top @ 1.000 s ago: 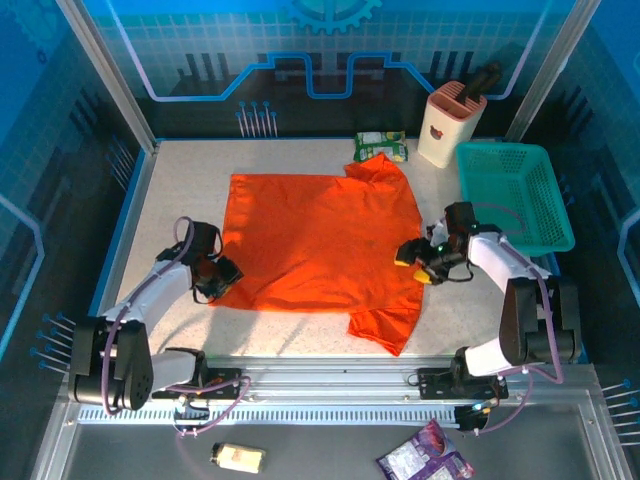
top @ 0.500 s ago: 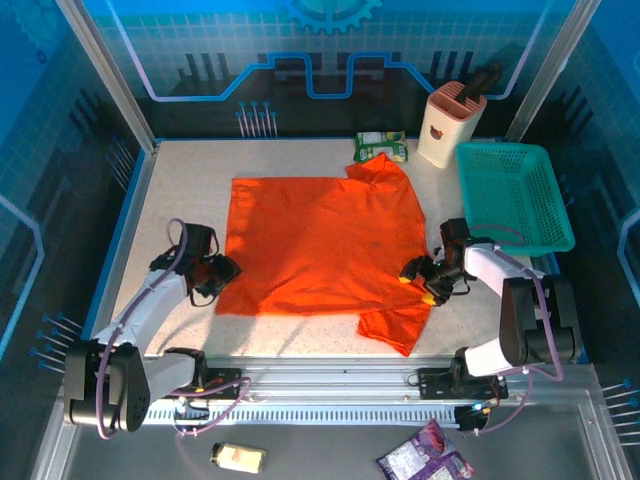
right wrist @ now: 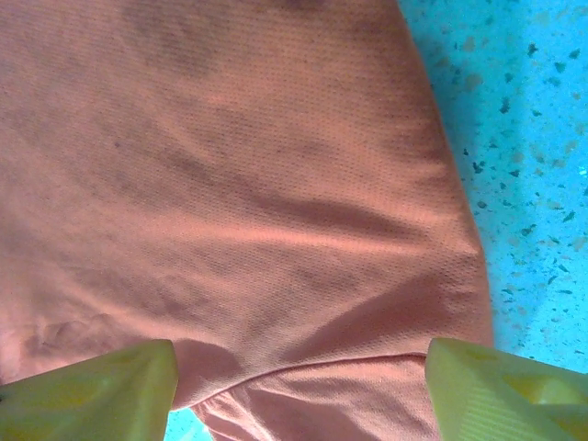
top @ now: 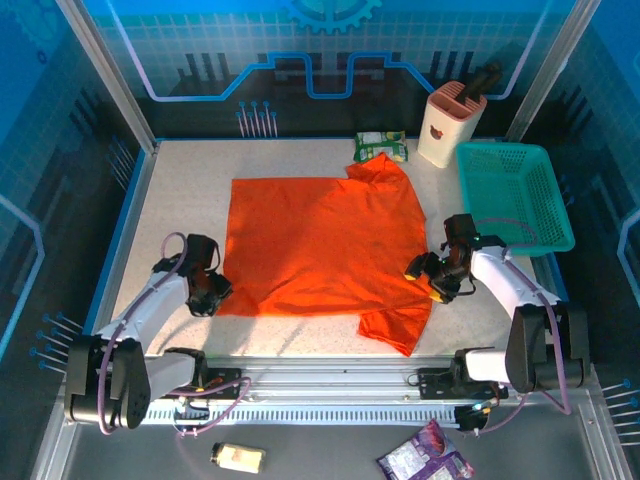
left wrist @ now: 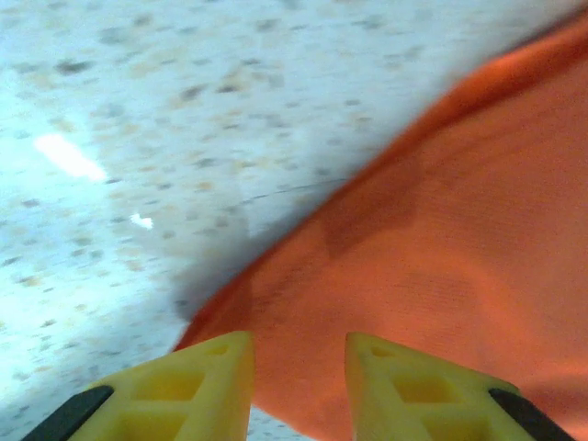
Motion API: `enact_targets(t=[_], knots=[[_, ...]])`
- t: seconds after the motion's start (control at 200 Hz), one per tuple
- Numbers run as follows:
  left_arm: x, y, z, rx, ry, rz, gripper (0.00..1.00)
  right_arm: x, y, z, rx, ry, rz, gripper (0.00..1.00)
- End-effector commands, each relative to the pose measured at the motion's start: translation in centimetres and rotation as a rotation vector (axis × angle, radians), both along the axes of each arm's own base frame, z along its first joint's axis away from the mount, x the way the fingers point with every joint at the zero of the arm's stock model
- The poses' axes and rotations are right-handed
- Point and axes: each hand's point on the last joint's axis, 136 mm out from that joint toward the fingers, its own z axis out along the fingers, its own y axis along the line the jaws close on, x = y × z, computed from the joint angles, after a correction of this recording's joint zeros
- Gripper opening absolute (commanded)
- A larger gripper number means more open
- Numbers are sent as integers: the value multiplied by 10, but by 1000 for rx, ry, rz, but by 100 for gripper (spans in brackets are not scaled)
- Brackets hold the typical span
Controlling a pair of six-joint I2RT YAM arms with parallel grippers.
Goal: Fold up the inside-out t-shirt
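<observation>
I have the left gripper (left wrist: 299, 349) slightly apart, a corner of the orange t-shirt (top: 320, 240) lying just ahead between its fingers (left wrist: 207, 386). The right gripper (right wrist: 301, 358) is spread wide, the t-shirt flat on the surface (top: 180, 190) directly beneath it.

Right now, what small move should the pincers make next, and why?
Probably lower and close both: the left pincer hangs open over the bright orange cloth t-shirt's near-left corner, the right pincer open over its right edge, neither gripping cloth yet.
</observation>
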Motion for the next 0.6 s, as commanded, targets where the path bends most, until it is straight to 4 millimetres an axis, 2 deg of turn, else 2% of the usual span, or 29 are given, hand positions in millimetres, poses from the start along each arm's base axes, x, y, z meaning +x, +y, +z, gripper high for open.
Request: enact_targets(t=[0.0,0.135,0.295,0.595], knots=[[-30,15,-6,77,98,88,34,-6,2,7,-6,19,-4,73],[-39,18,-3,89,107,121,37,-5,2,10,-11,13,1,73],[-33,1,-8,-8,77,95,44,-4,0,14,-18,7,-4,72],[-27,-6,-19,-40,91,73,40,-2,0,26,-17,-16,-6,72]])
